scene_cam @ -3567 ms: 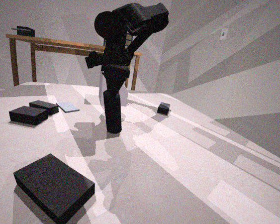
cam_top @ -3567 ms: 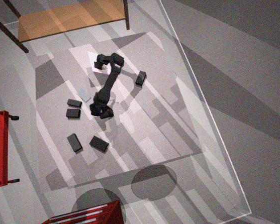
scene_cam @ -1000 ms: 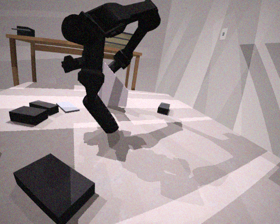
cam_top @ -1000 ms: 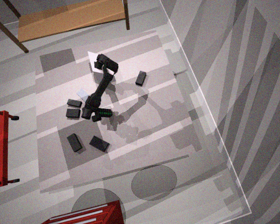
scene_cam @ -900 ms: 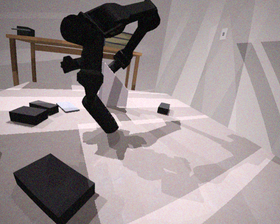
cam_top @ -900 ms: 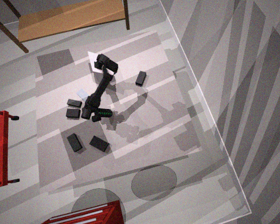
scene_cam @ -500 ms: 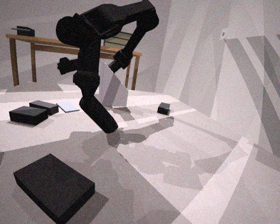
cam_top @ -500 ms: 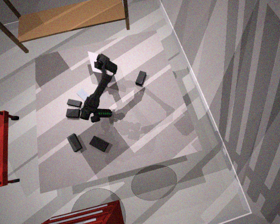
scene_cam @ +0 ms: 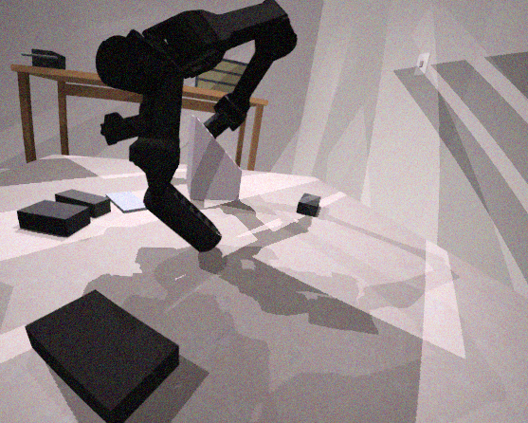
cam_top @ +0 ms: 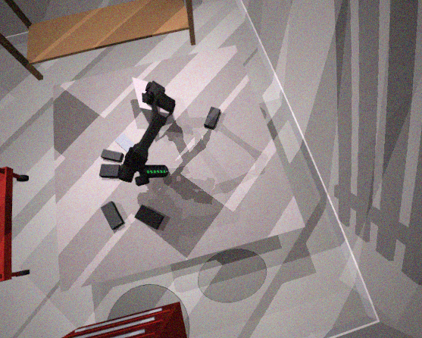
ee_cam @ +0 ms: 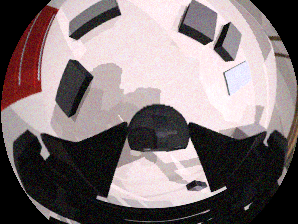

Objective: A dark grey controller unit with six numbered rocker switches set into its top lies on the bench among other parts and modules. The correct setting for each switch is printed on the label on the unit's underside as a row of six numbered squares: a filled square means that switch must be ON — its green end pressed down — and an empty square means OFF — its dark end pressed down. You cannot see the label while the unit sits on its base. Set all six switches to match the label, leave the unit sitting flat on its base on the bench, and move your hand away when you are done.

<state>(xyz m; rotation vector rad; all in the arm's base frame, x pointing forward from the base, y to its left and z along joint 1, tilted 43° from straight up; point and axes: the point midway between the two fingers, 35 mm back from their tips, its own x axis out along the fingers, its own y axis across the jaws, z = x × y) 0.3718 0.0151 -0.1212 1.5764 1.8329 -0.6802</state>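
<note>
The dark grey controller unit (cam_top: 157,174) (scene_cam: 183,220) (ee_cam: 162,115) is held between the fingers of my gripper (cam_top: 142,173) (scene_cam: 158,190) (ee_cam: 158,126). The gripper is shut on it. In the exterior view the unit slants steeply, its free rounded end lowest and just over the bench; whether that end touches is unclear. In the top view a row of green switch ends (cam_top: 156,171) shows along its top. In the exterior view the switches are only faint marks on its upper side. The wrist view shows a rounded dark end, with no switches or label readable. The underside label is hidden.
Dark block modules lie left of the unit (cam_top: 109,170) (scene_cam: 53,215) and nearer the front (cam_top: 150,216) (scene_cam: 102,348) (ee_cam: 74,87). Another block (cam_top: 212,117) (scene_cam: 309,204) lies apart. A light blue plate (cam_top: 124,142) (scene_cam: 126,201) (ee_cam: 237,78) lies flat. A white upright panel (scene_cam: 209,166) stands by the arm's base.
</note>
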